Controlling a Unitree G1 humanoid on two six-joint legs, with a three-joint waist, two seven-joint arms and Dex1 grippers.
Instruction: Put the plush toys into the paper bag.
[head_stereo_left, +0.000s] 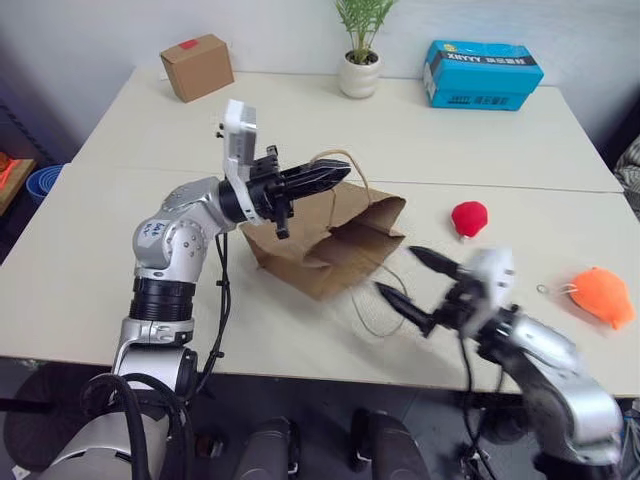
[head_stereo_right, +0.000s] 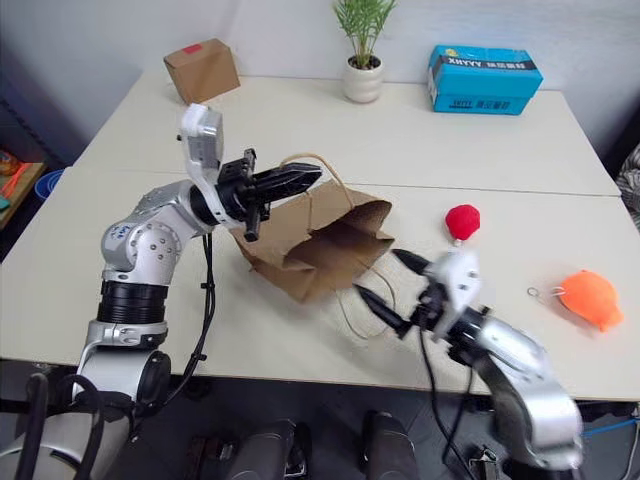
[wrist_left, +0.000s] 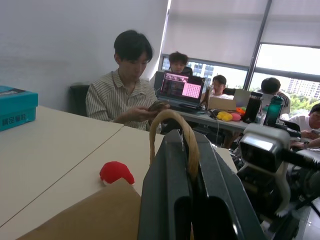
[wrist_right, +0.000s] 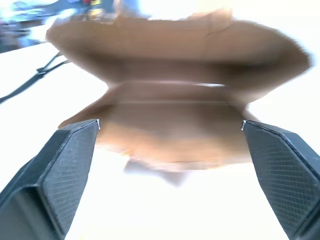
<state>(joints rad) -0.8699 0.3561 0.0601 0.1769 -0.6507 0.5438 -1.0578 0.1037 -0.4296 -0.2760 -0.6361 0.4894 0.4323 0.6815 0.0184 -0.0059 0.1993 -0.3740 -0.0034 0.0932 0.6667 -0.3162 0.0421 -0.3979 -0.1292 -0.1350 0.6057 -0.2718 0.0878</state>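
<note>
Brown paper, the bag (head_stereo_left: 325, 240) lay on its side on the table (head_stereo_left: 120, 260), its mouth held up by the left gripper (head_stereo_left: 335, 174), which was clamped on one cord handle (head_stereo_left: 345, 160). The right gripper (head_stereo_left: 418, 279) hung just beside the mouth, fingers spread wide and empty (the other handle trailing under it). Beyond it lay the red toy (head_stereo_left: 469, 218), near the bag, and the orange toy (head_stereo_left: 603, 296), well apart.
</note>
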